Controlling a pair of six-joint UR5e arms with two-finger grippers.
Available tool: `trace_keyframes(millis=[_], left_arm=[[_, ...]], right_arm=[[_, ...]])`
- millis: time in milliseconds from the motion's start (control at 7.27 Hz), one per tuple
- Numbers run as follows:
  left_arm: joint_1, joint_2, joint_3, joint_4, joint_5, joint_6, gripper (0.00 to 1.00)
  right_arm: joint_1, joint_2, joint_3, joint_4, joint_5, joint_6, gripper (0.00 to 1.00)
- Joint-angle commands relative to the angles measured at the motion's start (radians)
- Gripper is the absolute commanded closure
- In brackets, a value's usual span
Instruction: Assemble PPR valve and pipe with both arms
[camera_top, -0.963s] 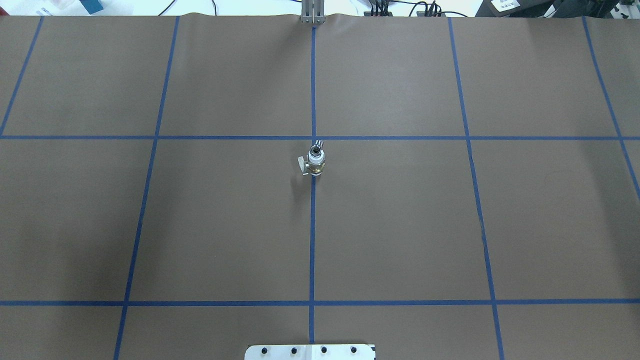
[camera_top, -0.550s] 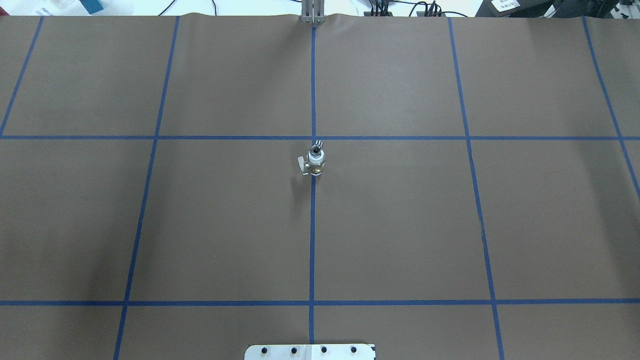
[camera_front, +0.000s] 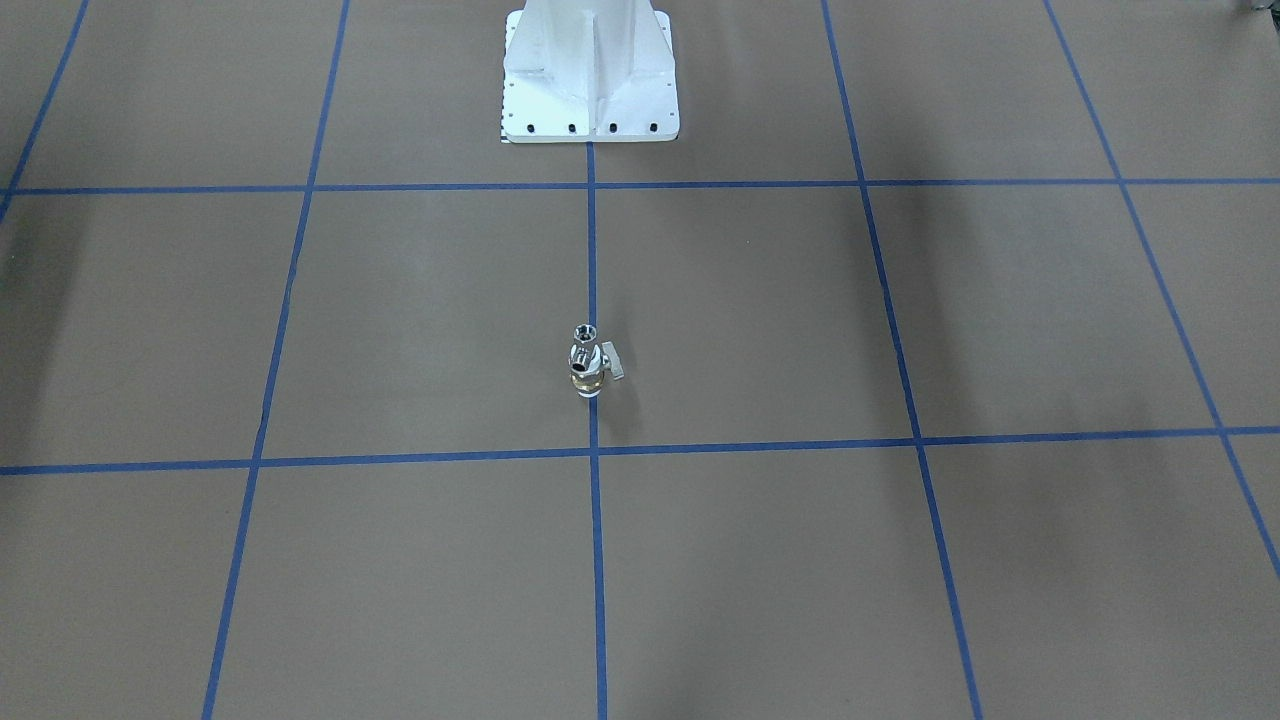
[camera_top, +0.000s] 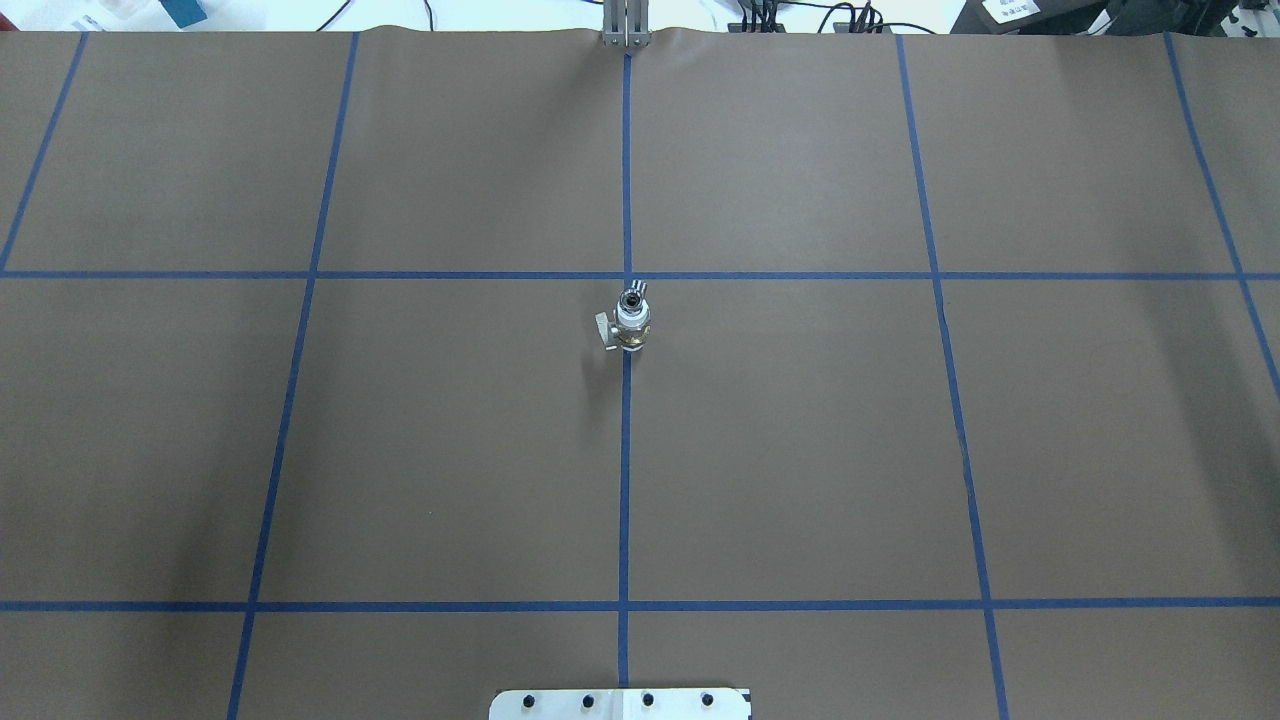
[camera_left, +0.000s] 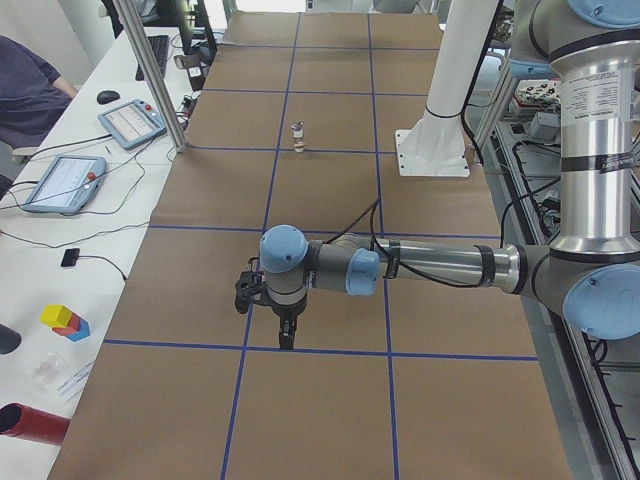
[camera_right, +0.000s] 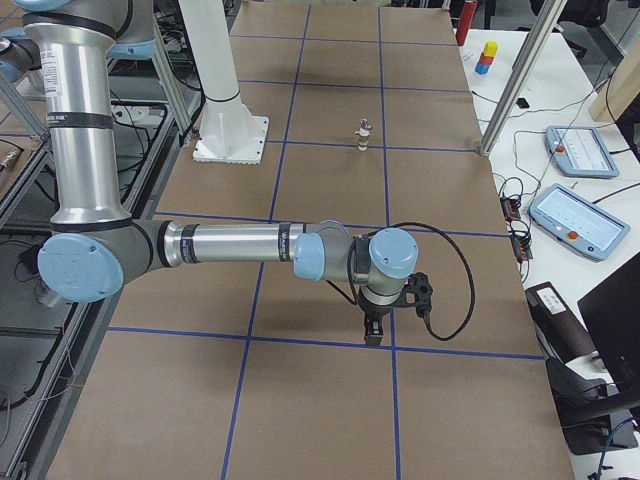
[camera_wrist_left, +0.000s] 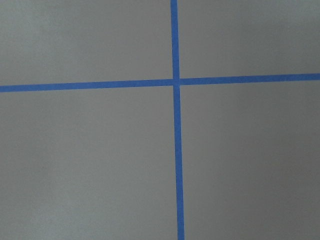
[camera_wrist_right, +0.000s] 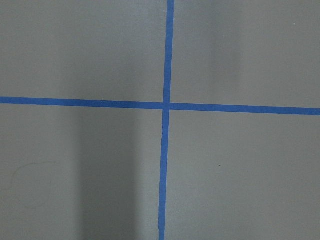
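Two parts, one stack. The PPR valve (camera_top: 632, 332) stood on end at the centre of the overhead frame, on the vertical blue tape line (camera_top: 625, 480), just below the upper tape crossing. The pipe (camera_top: 632, 296) sat on top of it, touching, with its open round end upward. Too small to tell how fully it was seated. The grey lever (camera_top: 602, 328) stuck out toward frame left.

The left gripper (camera_left: 286, 340) pointed down over the table (camera_top: 400, 450) at lower centre of the left side view, well apart from the valve. The right gripper (camera_right: 373, 335) was placed likewise in the right side view. Both wrist cameras showed only brown paper and a tape cross, no fingers. I could not tell whether either was released or clenched.

Handling, my judgement:
- The stack is rigid, small and probably dense for its size.
- The chrome is likely slippery, while the white plastic ends should give better purchase.
- Standing tall and narrow, it would tip under a sideways nudge.
- Best hold is across the white end or the brass band, jaws clear of the lever.
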Motion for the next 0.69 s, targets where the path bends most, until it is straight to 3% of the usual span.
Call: trace_keyframes(millis=[0,550], left_arm=[[-0.001,-0.005,0.0,0.0,0.0,0.0,0.0],[0.001,-0.011,0.001,0.002,0.001,-0.002,0.0]], right_arm=[[0.0,0.002,0.001,0.004,0.01,0.0,0.01],[0.0,-0.003,-0.001,0.007,0.012,0.0,0.01]])
